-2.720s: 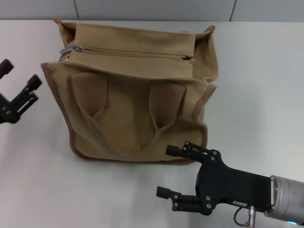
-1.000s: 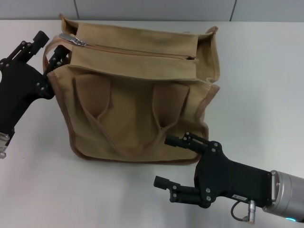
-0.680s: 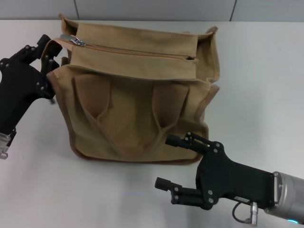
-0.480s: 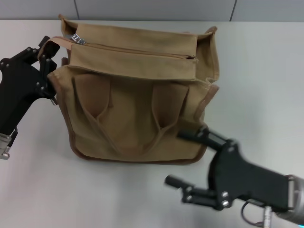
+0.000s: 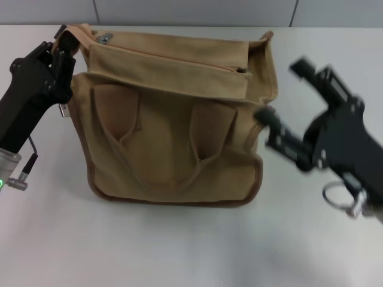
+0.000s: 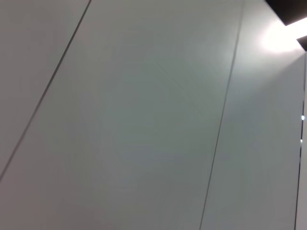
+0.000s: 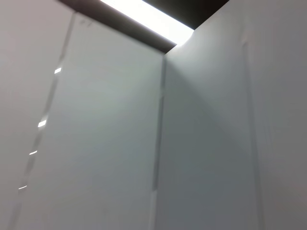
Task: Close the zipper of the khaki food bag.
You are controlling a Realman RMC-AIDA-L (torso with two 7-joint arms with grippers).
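The khaki food bag [image 5: 173,137] lies on the white table with a loop handle facing me. The zipper [image 5: 173,52] runs along its top panel, and the silver pull tab [image 5: 104,39] sits at the left end. My left gripper [image 5: 61,52] is at the bag's upper left corner, its fingers closed on the bag's brown-piped end. My right gripper [image 5: 280,89] hangs open and motion-blurred just right of the bag, with its lower fingertip by the bag's right edge. Neither wrist view shows the bag or any fingers.
The white table [image 5: 179,245] stretches in front of the bag and to both sides. A grey wall [image 5: 191,12] runs behind it. Both wrist views show only pale wall panels [image 6: 144,120] and a ceiling light strip [image 7: 144,17].
My right gripper has swung from in front of the bag's lower right corner up to its right side. The left gripper has closed on the bag's left end and lifted it back a little.
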